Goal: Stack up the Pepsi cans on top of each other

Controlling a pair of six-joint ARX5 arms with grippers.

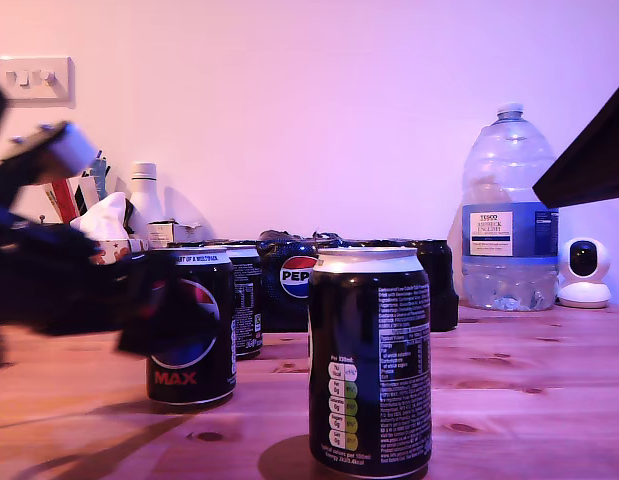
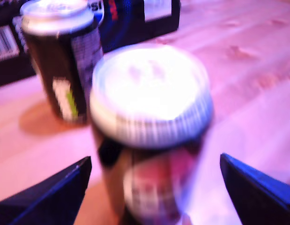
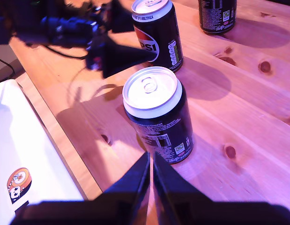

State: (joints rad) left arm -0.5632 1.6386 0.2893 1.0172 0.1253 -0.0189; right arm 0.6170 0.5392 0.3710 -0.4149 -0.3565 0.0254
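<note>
Approach step: my first gripper (image 2: pixel 154 187), fingers wide, straddled logo Pepsi can (image 1: pixel 192 325); my second gripper (image 3: pixel 151 180), fingers narrow, hovered by near can (image 3: pixel 156 112); closing due.

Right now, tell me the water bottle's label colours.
Blue with a white panel, on the water bottle; clearest in the exterior view.

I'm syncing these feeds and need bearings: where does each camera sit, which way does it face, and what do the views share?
Exterior view: low, at table height, facing the wall across the cans; my first arm shows blurred at the exterior view's left, at the logo can.
First wrist view: on my first gripper, looking down on that can between open fingers.
Second wrist view: on my second gripper, shut, looking down past the text-side can.
Shared: the logo can appears in all three.
</note>
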